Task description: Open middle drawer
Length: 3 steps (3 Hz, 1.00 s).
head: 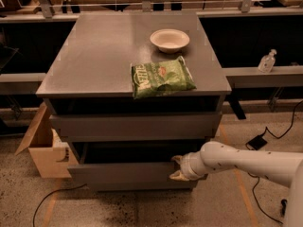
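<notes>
The grey cabinet (94,74) has three drawers. The middle drawer (123,175) stands partly pulled out, with its dark interior showing behind its flat front. My gripper (176,168) is at the right part of that front's top edge, one finger inside the drawer and one on the outer face, closing on the front. My white arm (246,162) reaches in from the right. The top drawer (135,125) sits above it, slightly out. The lowest drawer is hidden under the middle one.
A green chip bag (161,77) and a white bowl (169,39) lie on the cabinet top. An open cardboard box (45,148) stands on the floor at the left. Cables (284,126) lie on the floor at the right. A bottle (267,60) stands on the right ledge.
</notes>
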### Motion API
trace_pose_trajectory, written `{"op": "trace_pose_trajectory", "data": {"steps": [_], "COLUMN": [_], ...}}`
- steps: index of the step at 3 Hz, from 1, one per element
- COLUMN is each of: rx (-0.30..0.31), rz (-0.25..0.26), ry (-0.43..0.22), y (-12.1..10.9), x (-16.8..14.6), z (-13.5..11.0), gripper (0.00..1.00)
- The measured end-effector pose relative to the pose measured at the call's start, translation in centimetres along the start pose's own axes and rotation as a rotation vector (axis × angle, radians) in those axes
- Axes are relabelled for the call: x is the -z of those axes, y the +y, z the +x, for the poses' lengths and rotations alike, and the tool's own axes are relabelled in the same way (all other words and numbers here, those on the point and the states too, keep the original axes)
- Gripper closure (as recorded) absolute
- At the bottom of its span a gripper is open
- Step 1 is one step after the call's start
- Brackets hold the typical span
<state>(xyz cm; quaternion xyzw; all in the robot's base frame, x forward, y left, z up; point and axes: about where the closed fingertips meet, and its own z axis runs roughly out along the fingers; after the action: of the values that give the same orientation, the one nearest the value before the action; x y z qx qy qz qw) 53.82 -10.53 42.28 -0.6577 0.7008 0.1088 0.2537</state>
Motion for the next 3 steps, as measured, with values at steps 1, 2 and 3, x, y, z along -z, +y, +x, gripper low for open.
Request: {"op": "trace_pose_trajectory", "data": {"steps": [1, 2, 3], "rx": [0.002, 0.002, 0.002], "rz": [-0.001, -0.001, -0.001], "ry": [0.003, 0.003, 0.003], "y": [0.40, 0.26, 0.26], "x": [0.64, 1.38, 1.38], "z": [-0.20, -0.64, -0.64], "gripper": [0.88, 1.00, 1.00]}}
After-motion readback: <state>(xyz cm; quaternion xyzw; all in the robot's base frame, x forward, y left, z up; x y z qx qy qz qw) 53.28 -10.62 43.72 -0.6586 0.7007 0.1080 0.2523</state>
